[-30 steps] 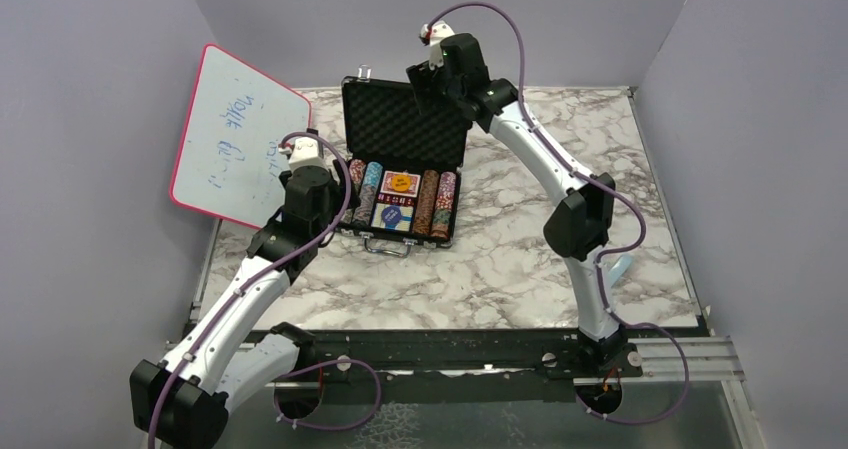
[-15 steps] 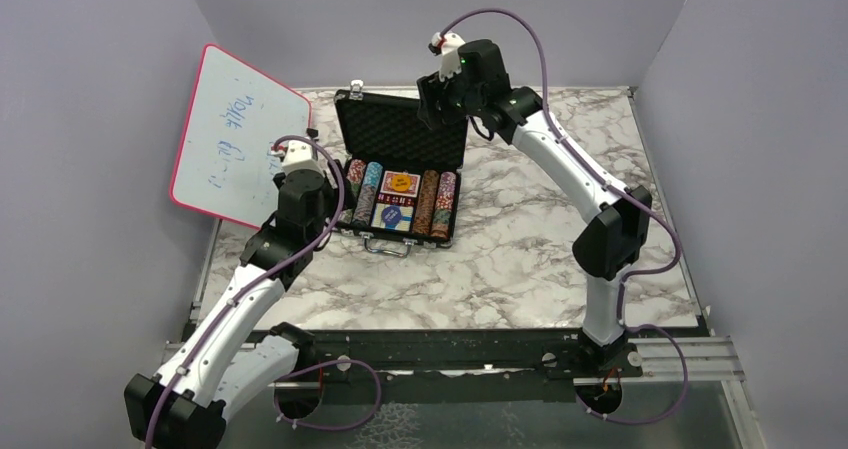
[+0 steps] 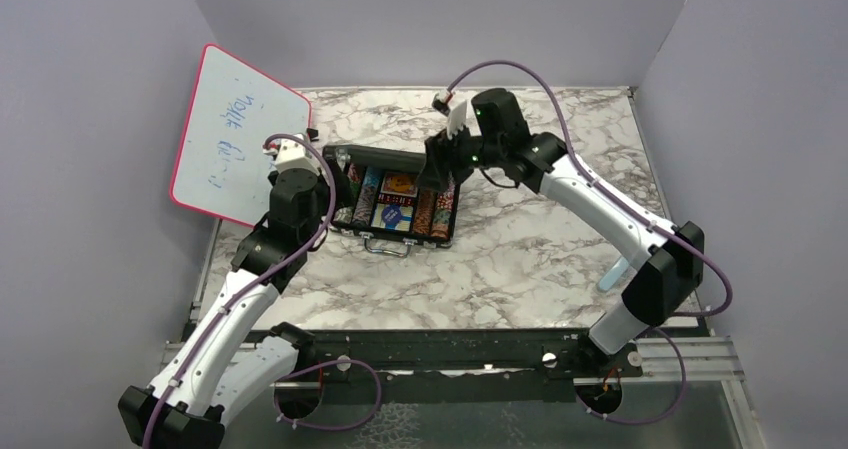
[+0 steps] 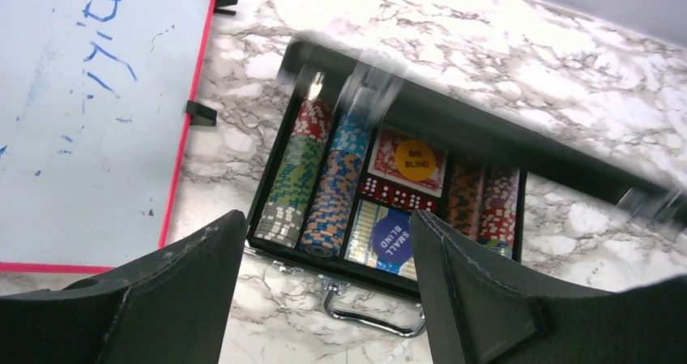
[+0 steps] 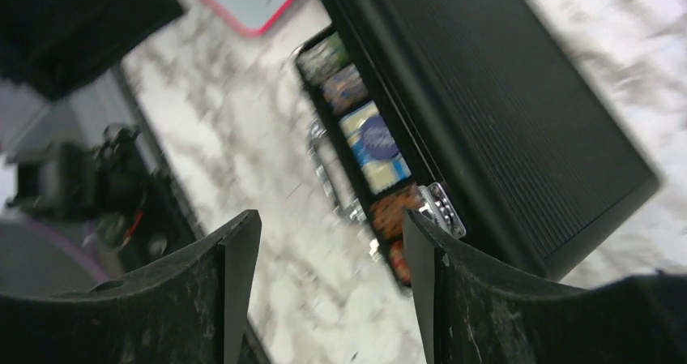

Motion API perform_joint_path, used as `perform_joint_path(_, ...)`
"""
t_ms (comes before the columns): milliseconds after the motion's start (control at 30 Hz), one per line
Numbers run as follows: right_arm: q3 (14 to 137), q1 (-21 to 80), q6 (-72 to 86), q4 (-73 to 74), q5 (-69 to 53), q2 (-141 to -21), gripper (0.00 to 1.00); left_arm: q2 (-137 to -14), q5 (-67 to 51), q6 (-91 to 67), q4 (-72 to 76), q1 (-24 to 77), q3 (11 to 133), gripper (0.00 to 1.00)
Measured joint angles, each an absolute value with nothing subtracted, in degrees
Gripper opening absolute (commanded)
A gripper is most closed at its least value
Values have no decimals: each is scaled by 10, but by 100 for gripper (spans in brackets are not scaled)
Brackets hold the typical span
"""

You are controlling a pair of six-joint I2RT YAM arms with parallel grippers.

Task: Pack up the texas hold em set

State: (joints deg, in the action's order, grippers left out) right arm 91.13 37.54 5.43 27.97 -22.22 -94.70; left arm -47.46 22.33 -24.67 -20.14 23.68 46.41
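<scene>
The black briefcase lies at mid-table with its lid tilted low over the base, half shut and blurred in the left wrist view. Inside are rows of striped poker chips, an orange button on a red deck, red dice and a blue button on a blue deck. My right gripper is open and empty, its fingers by the lid's right free edge near a silver latch. My left gripper is open and empty at the case's left end.
The pink-framed whiteboard leans at the left wall, close to my left arm and the case's left end. A light blue object lies by the right arm's lower link. Grey walls enclose the table on three sides.
The lid has swung from upright down to a low tilt over the base. My right gripper came toward me with it. My left gripper barely shifted.
</scene>
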Motion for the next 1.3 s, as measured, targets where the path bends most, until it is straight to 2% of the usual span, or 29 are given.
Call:
perform_joint_path(333,583,439,128,212,-357,-757,68,-489,162,-292,-207,237,485,77)
perform_joint_path(400,526,455,152,186,-354,-728,64,-493,149,-304,-206,237,482,77)
perform_joint_path(533,460,482,199,118,-279,-713,46,-516,100,-325,-188,237,465,72)
perform_joint_path(600,458,491,216,90,-229,-736,37,-546,65,-333,-170,237,457,67)
perform_joint_path(667,468,500,231,69,-182,-775,32,-584,30,-339,-153,237,455,61)
perform_joint_path(800,512,524,253,55,-102,-863,27,-681,-22,-343,-126,237,456,54)
perform_joint_path(967,536,533,266,56,-47,-897,26,-761,-43,-343,-130,237,456,52)
perform_joint_path(1100,543,533,267,56,-29,-898,34,-768,-42,-343,-133,237,458,52)
perform_joint_path(1167,543,533,266,56,-23,-898,36,-770,-38,-343,-134,237,458,47)
perform_joint_path(1300,544,533,263,58,-6,-898,34,-777,-28,-342,-134,237,460,44)
